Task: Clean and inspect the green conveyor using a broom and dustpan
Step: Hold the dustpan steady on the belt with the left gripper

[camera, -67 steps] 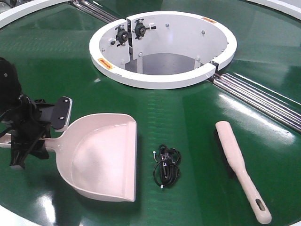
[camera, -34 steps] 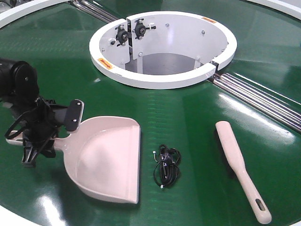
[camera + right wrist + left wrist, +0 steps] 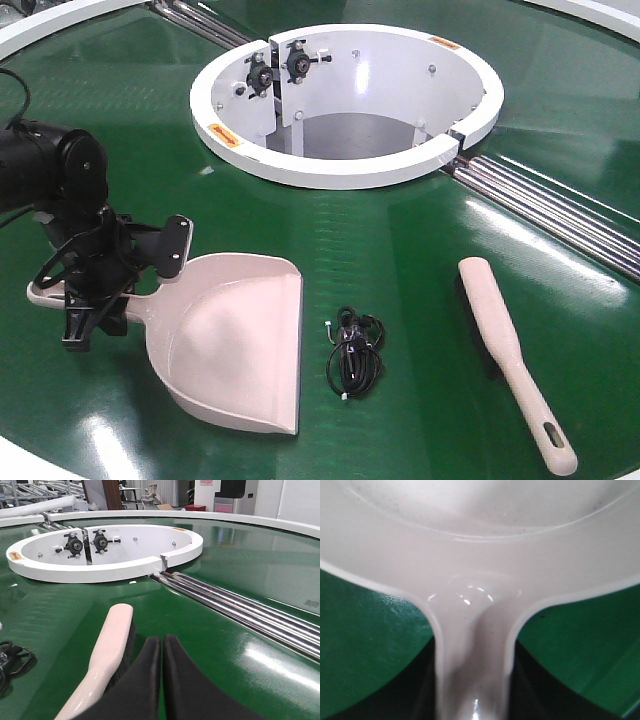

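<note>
The pale pink dustpan (image 3: pixel 235 340) lies on the green conveyor (image 3: pixel 400 250) at the lower left, mouth facing right. My left gripper (image 3: pixel 118 292) is shut on its handle. In the left wrist view the handle (image 3: pixel 472 660) runs between the dark fingers (image 3: pixel 420 692) into the pan. The broom (image 3: pixel 510 355) lies flat at the lower right, handle toward the near edge. In the right wrist view my right gripper (image 3: pixel 161 647) is shut and holds nothing, just right of the broom (image 3: pixel 111 645) and above the belt. It is out of the front view.
A black coiled cable (image 3: pixel 353 352) lies on the belt between dustpan and broom. The white ring housing (image 3: pixel 345 170) stands behind, with steel rollers (image 3: pixel 545 205) running from it to the right. The belt's white rim (image 3: pixel 40 25) curves at the far left.
My left arm has carried the dustpan a little to the right and down. The broom and the cable have not moved.
</note>
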`<control>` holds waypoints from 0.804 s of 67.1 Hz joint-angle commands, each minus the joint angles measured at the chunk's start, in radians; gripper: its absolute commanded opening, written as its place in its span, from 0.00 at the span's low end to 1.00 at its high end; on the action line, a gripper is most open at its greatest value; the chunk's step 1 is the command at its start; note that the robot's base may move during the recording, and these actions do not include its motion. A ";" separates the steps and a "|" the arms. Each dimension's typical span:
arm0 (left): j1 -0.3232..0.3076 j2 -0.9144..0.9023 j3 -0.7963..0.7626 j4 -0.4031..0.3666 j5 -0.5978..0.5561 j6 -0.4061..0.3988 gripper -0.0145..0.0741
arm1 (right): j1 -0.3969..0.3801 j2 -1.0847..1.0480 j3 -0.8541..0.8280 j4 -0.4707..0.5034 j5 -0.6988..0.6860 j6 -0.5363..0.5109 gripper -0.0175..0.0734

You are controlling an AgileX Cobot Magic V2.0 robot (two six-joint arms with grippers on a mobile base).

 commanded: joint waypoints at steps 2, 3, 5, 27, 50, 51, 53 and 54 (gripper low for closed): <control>-0.011 -0.033 -0.025 -0.004 0.005 -0.002 0.15 | -0.006 -0.009 0.020 -0.007 -0.075 -0.004 0.18; -0.011 -0.031 -0.025 -0.004 0.005 -0.002 0.15 | -0.006 -0.009 0.020 -0.007 -0.075 -0.004 0.18; -0.011 -0.030 -0.025 -0.004 0.005 -0.002 0.15 | -0.006 -0.009 0.020 -0.007 -0.075 -0.004 0.18; -0.011 -0.021 -0.025 0.016 -0.004 -0.002 0.15 | -0.006 -0.009 0.020 -0.007 -0.075 -0.004 0.18; -0.016 -0.021 -0.025 0.023 -0.004 -0.003 0.15 | -0.006 -0.009 0.020 -0.007 -0.075 -0.004 0.18; -0.016 -0.021 -0.025 0.023 -0.004 -0.003 0.15 | -0.006 -0.009 0.020 -0.007 -0.075 -0.004 0.18; -0.017 -0.021 -0.025 0.023 -0.004 -0.003 0.15 | -0.006 -0.009 0.020 -0.007 -0.075 -0.004 0.18; -0.017 -0.021 -0.025 0.023 -0.004 -0.003 0.15 | -0.006 -0.009 0.020 -0.007 -0.075 -0.004 0.18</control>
